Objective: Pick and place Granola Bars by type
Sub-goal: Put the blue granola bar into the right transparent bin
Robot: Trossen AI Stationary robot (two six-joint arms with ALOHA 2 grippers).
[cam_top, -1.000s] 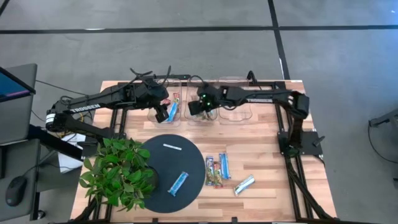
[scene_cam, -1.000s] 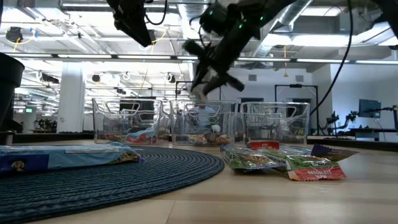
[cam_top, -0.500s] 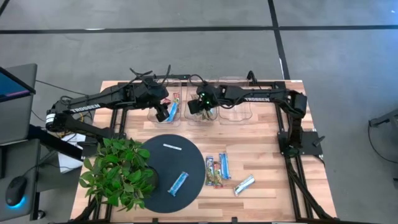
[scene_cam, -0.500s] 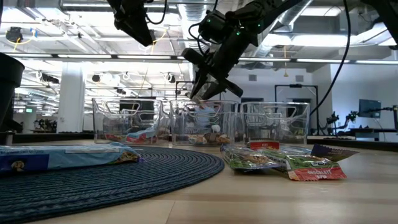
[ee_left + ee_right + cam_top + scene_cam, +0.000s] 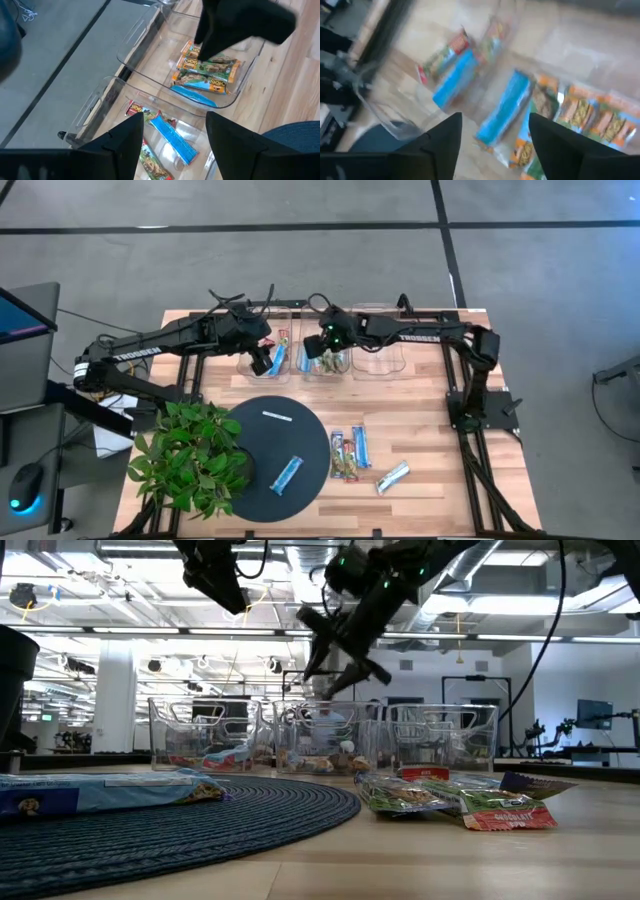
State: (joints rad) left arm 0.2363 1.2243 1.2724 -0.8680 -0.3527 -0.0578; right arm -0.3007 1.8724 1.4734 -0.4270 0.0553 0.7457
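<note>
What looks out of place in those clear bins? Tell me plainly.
The types look mixed. The middle bin holds orange-and-green bars with a blue bar lying against them. The left bin holds a second blue bar beside red and green bars. For sorting by type, that looks odd.

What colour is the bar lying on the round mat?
Bright blue; the bar on the dark mat shows best from the high view.

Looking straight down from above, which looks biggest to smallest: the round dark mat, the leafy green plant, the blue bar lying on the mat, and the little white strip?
1. Round dark woven mat, largest.
2. Leafy green plant, which overlaps the mat's edge and stands taller, so nearer the camera.
3. Blue wrapped granola bar.
4. Thin white strip, close to the bar in length but much narrower.
</note>
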